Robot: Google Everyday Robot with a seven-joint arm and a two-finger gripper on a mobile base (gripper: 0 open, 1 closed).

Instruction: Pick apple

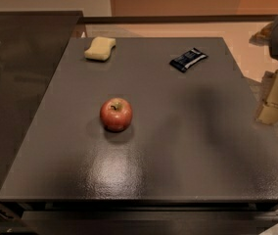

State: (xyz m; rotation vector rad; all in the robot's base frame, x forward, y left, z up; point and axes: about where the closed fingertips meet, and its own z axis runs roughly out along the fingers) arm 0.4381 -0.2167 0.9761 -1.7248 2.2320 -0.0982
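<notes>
The apple [116, 114] is small, round and red with a yellowish patch near its short brown stem. It sits upright on the dark grey table [188, 151], a little left of the middle. My gripper [275, 100] is at the right edge of the camera view, beyond the table's right side. It is far to the right of the apple, partly cut off by the frame, and holds nothing that I can see.
A pale yellow sponge [100, 48] lies at the table's back left. A dark blue snack packet [188, 59] lies at the back right. A dark counter [16, 82] runs along the left. The table's front edge is near the bottom.
</notes>
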